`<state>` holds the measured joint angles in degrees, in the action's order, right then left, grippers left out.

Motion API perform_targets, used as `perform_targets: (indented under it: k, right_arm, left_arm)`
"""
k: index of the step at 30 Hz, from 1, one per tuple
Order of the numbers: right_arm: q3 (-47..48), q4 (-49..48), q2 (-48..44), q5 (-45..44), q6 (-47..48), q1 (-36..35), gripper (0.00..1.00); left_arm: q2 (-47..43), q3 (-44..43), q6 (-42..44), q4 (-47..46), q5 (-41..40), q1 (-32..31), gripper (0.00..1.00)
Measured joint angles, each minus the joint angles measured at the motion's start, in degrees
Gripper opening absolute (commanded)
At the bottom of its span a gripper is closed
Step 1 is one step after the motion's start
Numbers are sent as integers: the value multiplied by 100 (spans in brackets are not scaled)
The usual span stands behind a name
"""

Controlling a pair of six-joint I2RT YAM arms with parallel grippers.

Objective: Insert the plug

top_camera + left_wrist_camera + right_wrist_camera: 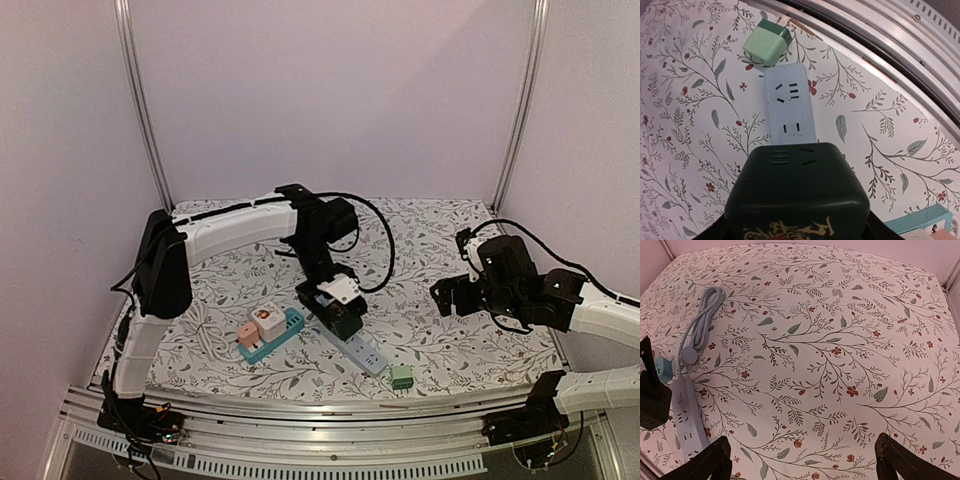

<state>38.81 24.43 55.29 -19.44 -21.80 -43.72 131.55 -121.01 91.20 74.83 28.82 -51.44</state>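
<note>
The dark green plug is being grasped by the left pincer over the power strip. With the right pincer released at 3 o'clock, the unbraced strip risks being shoved askew.

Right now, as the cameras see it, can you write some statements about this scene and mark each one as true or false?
1. The left end effector holds a dark green adapter over the pale power strip. True.
2. The right end effector grips the light green plug. False: it is open and empty, and that plug lies at the end of the pale power strip.
3. The teal power strip has nothing plugged in. False: a pink plug and a white plug sit on it.
4. A bundled grey cable lies near the pale power strip. True.
</note>
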Motion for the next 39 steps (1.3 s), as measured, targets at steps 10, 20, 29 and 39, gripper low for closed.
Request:
perform_targets:
  k: [10,20,29,39]
  right_arm:
    - [-31,2,-2,-20,0,0,99]
    - [-61,2,-2,-17,4,0,99]
    - [-61,0,9,-15,7,0,99]
    - [-61,-2,42,-15,13,2,99]
  left_arm:
    - [160,-90,-144,-61,-251,-90,0]
    - [328,-105,-160,-116,-420,-101,0]
    - [350,-151,-192,-166,-468,-118,0]
    - [350,-170,-236,-149,-535,-146,0]
